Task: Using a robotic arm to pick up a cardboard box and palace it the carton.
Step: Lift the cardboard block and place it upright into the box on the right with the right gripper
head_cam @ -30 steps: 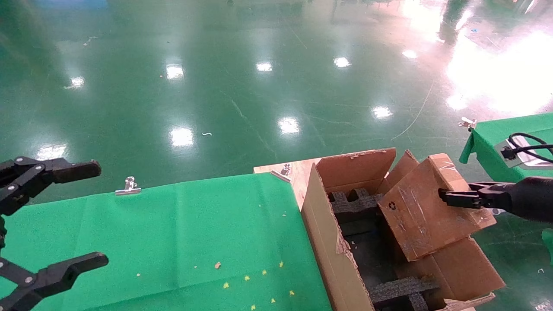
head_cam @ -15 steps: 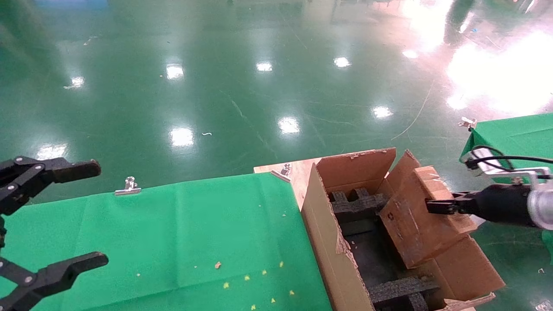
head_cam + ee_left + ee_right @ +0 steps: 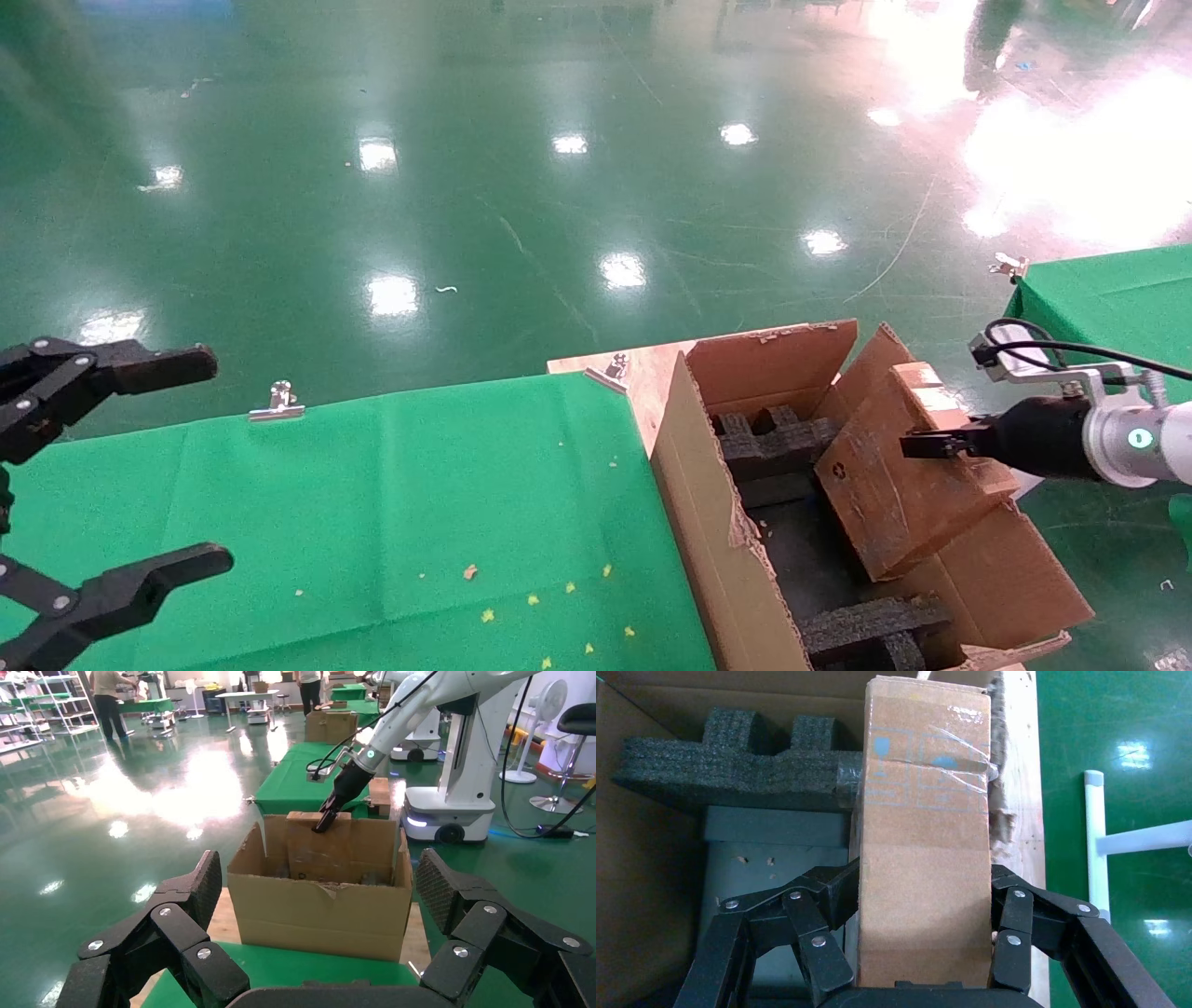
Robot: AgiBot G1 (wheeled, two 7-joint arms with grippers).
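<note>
My right gripper (image 3: pixel 922 445), on the white robotic arm (image 3: pixel 1131 438) with a teal ring, is shut on the small brown cardboard box (image 3: pixel 894 485). The box is tilted and reaches down into the large carton (image 3: pixel 708 522), along its right side. In the right wrist view the fingers (image 3: pixel 831 896) press both sides of the box (image 3: pixel 923 853) above black foam inserts (image 3: pixel 736 766). The left wrist view shows the carton (image 3: pixel 323 906) and the right arm's gripper (image 3: pixel 329 820) holding the box at its top. My left gripper (image 3: pixel 140 466) is open and empty at the far left.
Green cloth (image 3: pixel 372 522) covers the table left of the carton, with small scraps on it and metal clips (image 3: pixel 277 403) at its far edge. A second green-covered table (image 3: pixel 1108 303) stands at the right. Shiny green floor lies beyond.
My right gripper has moved left and down with the cardboard box, lowering it deeper into the carton. The left gripper has not moved.
</note>
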